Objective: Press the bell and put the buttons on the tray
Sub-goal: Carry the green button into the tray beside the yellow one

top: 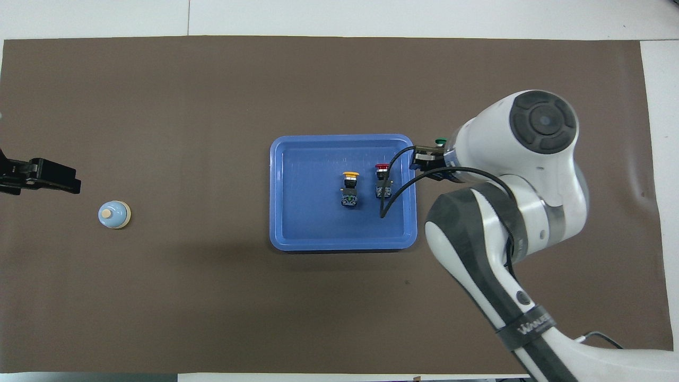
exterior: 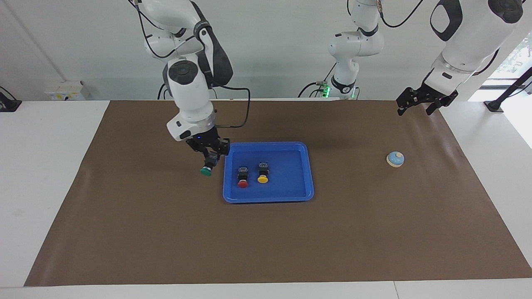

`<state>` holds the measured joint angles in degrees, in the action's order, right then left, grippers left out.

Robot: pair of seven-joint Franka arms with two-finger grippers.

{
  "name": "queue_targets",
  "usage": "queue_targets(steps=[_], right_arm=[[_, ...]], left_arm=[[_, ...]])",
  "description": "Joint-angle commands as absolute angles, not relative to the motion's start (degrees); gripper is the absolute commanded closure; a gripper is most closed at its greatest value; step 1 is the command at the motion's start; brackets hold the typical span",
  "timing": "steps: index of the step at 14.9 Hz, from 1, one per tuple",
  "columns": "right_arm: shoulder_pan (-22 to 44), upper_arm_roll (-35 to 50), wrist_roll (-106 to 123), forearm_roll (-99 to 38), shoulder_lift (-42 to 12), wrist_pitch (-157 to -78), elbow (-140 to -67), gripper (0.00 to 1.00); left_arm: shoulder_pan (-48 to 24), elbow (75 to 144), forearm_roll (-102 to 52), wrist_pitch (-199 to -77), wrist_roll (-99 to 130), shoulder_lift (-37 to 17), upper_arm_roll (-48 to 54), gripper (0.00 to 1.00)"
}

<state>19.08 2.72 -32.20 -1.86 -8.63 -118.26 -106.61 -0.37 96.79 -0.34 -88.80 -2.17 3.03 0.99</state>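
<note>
The blue tray [exterior: 305,164] [top: 286,212] lies mid-table on the brown mat. In it lie the red button [exterior: 242,177] [top: 383,180] and the yellow button [exterior: 263,172] [top: 350,189], side by side on their sides. My right gripper [exterior: 211,157] is shut on the green button [exterior: 206,169] [top: 440,141], held in the air just outside the tray's rim at the right arm's end. In the overhead view the arm hides most of that button. The light blue bell [exterior: 395,158] [top: 114,215] stands toward the left arm's end. My left gripper [exterior: 417,106] [top: 74,185] hangs open above the mat near the bell.
A brown mat [exterior: 266,241] covers most of the white table. A black cable [top: 395,185] from the right arm loops over the tray in the overhead view. Bare mat lies between the tray and the bell.
</note>
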Motion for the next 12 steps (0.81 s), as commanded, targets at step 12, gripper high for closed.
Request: queue_targets(steps=[12], right_arm=[[37.88, 2.29, -41.75, 0.79, -28.65, -122.60, -90.52, 1.00]], left_arm=[[-0.44, 96.94, 0.53, -87.80, -1.49, 3.87, 0.97, 0.00]])
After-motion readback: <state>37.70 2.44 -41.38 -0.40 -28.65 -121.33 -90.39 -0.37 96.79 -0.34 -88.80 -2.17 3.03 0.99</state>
